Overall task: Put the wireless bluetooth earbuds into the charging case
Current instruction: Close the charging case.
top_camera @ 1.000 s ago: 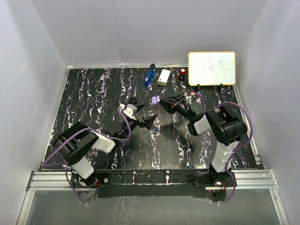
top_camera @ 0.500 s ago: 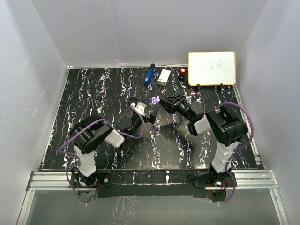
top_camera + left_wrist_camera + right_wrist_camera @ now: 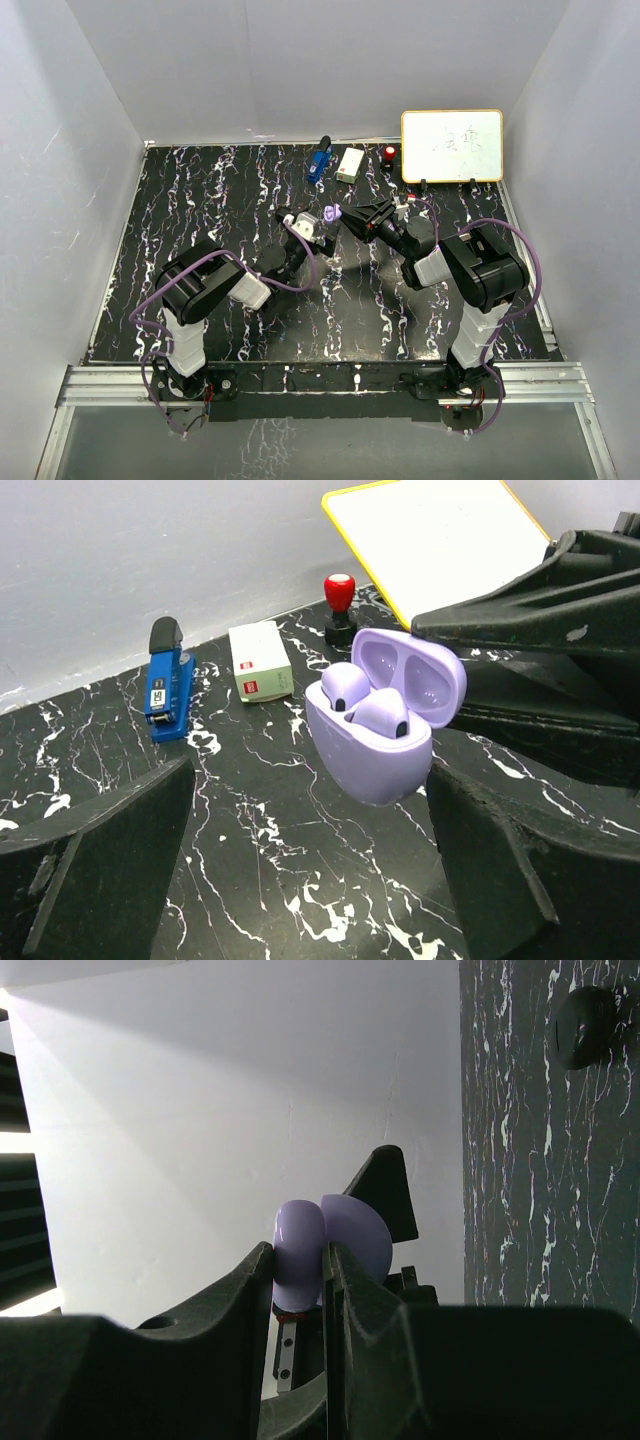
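My right gripper [image 3: 340, 214] is shut on the pale lilac charging case [image 3: 332, 213] and holds it above the table. In the left wrist view the case [image 3: 385, 755] has its lid open, with two lilac earbuds [image 3: 346, 683] seated in it. In the right wrist view the case [image 3: 300, 1240] is pinched between my right fingers [image 3: 352, 1290]. My left gripper [image 3: 318, 237] is open and empty, just left of the case and pointing at it; its gripper [image 3: 310, 880] shows wide apart. The black earbuds are not in view.
A blue stapler [image 3: 319, 162], a small white box [image 3: 350, 164] and a red-topped stamp [image 3: 389, 155] stand at the back. A whiteboard [image 3: 452, 145] leans at the back right. A black round case [image 3: 585, 1025] lies on the table.
My left arm has folded in and swung its open gripper slightly back, up close to the lilac case. My right gripper has held still with the case.
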Motion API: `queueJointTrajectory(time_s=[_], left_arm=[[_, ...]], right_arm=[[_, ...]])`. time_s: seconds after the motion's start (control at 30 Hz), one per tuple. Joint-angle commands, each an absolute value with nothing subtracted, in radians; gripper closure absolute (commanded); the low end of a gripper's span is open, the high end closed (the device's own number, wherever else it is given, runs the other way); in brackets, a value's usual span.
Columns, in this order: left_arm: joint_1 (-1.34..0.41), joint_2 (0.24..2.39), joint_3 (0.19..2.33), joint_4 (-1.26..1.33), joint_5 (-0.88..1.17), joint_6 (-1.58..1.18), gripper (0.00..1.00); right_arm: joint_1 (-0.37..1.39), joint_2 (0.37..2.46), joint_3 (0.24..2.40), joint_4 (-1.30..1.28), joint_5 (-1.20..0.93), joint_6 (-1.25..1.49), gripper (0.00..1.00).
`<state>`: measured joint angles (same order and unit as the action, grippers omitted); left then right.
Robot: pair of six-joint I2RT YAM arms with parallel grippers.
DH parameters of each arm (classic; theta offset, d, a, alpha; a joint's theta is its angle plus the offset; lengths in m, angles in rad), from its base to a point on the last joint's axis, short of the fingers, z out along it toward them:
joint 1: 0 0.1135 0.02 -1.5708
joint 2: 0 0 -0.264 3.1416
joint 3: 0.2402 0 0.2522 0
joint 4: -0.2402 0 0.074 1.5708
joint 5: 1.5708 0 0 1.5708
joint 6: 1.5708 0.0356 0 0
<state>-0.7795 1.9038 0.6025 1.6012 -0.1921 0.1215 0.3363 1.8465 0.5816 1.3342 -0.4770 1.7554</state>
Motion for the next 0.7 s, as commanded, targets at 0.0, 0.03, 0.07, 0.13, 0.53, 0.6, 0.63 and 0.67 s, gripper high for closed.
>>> queueJointTrajectory(time_s=[0.0, 0.03, 0.07, 0.13, 0.53, 0.6, 0.63, 0.67], left_arm=[[-0.784, 1.901, 0.643, 1.786, -0.207, 0.148, 0.01], [-0.784, 1.902, 0.647, 1.786, -0.210, 0.150, 0.01], [-0.784, 1.903, 0.649, 1.786, -0.213, 0.152, 0.01], [-0.784, 1.903, 0.651, 1.786, -0.225, 0.153, 0.01], [-0.778, 1.880, 0.644, 1.787, -0.284, 0.168, 0.01], [-0.775, 1.875, 0.642, 1.788, -0.289, 0.166, 0.01], [-0.774, 1.872, 0.641, 1.787, -0.290, 0.165, 0.01], [-0.772, 1.869, 0.640, 1.787, -0.291, 0.163, 0.01]], right_arm=[[0.336, 1.810, 0.594, 1.380, -0.476, 1.746, 1.00], [0.336, 1.809, 0.594, 1.381, -0.475, 1.746, 1.00], [0.336, 1.807, 0.591, 1.380, -0.474, 1.747, 1.00], [0.335, 1.807, 0.590, 1.379, -0.474, 1.745, 1.00], [0.335, 1.802, 0.576, 1.377, -0.473, 1.745, 1.00], [0.335, 1.801, 0.574, 1.376, -0.473, 1.744, 1.00], [0.335, 1.801, 0.573, 1.375, -0.473, 1.743, 1.00], [0.335, 1.800, 0.571, 1.374, -0.473, 1.742, 1.00]])
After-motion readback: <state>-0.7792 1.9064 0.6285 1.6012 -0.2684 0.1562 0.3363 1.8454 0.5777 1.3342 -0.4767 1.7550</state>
